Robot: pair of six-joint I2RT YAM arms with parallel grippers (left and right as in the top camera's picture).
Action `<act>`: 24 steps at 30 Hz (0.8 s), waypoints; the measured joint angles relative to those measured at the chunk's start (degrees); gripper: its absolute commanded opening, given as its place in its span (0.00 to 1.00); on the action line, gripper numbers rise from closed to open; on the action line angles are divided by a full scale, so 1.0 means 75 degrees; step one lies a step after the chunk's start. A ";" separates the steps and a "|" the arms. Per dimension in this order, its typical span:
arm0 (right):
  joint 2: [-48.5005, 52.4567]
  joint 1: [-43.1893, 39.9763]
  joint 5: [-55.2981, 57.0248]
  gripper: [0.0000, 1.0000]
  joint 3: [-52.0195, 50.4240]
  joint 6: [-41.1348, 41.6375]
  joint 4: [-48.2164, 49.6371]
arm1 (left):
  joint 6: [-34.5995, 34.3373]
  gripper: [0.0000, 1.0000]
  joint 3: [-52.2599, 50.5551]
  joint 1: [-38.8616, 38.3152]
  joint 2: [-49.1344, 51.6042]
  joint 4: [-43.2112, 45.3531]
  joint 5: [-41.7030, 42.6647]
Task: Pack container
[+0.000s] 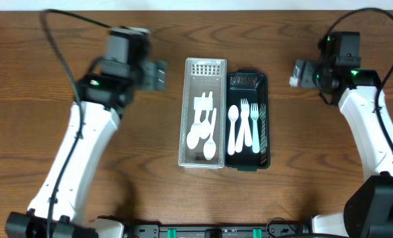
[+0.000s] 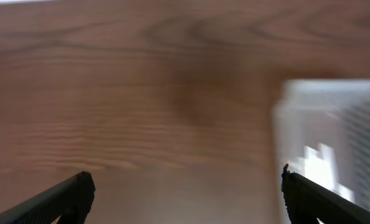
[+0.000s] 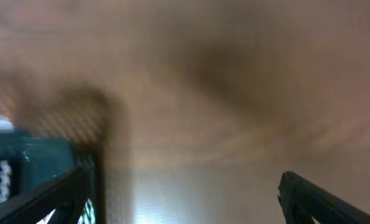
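A clear plastic container [image 1: 203, 68] stands at the table's middle and holds white plastic spoons [image 1: 203, 135]. A black container [image 1: 263, 119] stands against its right side and holds a white spoon and white forks [image 1: 247, 125]. My left gripper [image 1: 158, 75] is open and empty above bare wood, left of the clear container, whose blurred corner shows in the left wrist view [image 2: 331, 124]. My right gripper [image 1: 301, 73] is open and empty, right of the black container, whose corner shows in the right wrist view [image 3: 29, 165].
The wooden table [image 1: 130, 165] extends to both sides of the two containers. Black cables loop above both arms at the back.
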 measured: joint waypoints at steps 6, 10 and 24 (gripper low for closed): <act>-0.0009 0.0055 0.0516 0.99 0.0003 -0.0105 0.0367 | 0.0003 0.98 -0.0006 0.0892 0.0154 0.0271 -0.0073; -0.0219 0.0055 0.0609 0.99 -0.0006 -0.0102 -0.0099 | -0.0003 0.98 -0.0006 0.1096 0.0093 -0.0166 -0.0076; -0.5426 0.0076 0.0755 0.99 -0.2518 0.0029 -0.0475 | -0.0090 0.98 -0.2017 0.0580 -0.3669 0.0239 -0.0198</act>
